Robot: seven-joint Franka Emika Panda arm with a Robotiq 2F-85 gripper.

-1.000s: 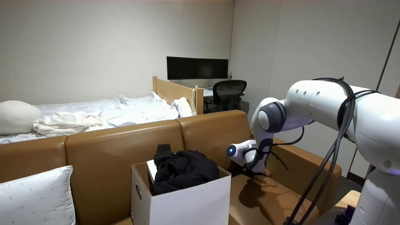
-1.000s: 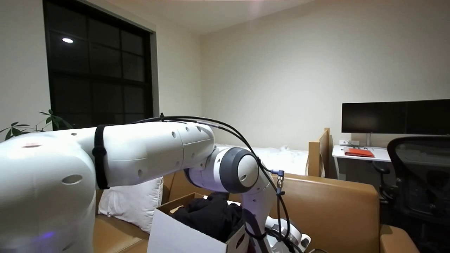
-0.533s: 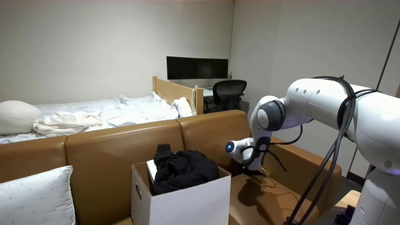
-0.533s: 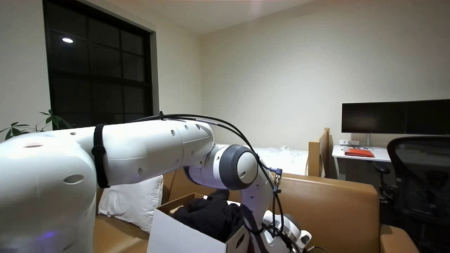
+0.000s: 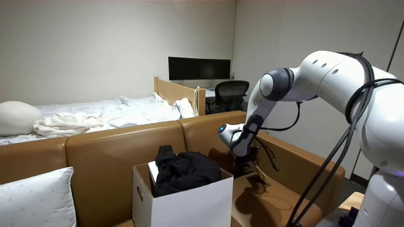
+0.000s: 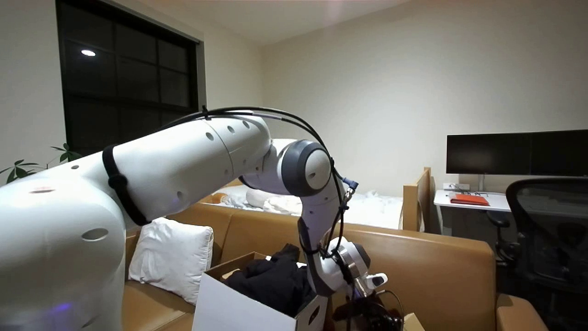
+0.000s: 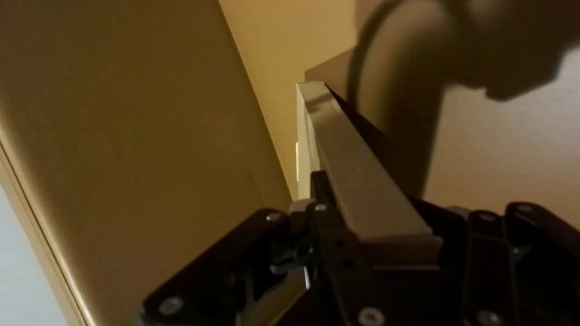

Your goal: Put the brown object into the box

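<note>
The brown object [image 5: 260,173] is a flat tan-brown piece held tilted at the couch's armrest end; a corner of it shows in an exterior view [image 6: 412,322]. My gripper [image 5: 248,161] is shut on it. In the wrist view the brown object [image 7: 358,167] sits between the two black fingers [image 7: 377,199], pointing away from the camera. I cannot tell whether its lower end touches the seat. The white open-top box [image 5: 192,206] stands on the couch beside the gripper and also shows in an exterior view [image 6: 243,305]. Black clothing [image 5: 189,173] fills it and rises above its rim.
The brown couch backrest [image 5: 126,145] runs behind the box and arm. The armrest [image 5: 300,160] is close to the gripper. A white pillow [image 5: 38,200] leans on the couch at the box's far side. Black cables [image 5: 342,145] hang from the arm.
The arm has risen, most clearly in the last half second. The gripper has moved up and slightly towards the box with the brown object, which now hangs tilted and shows more.
</note>
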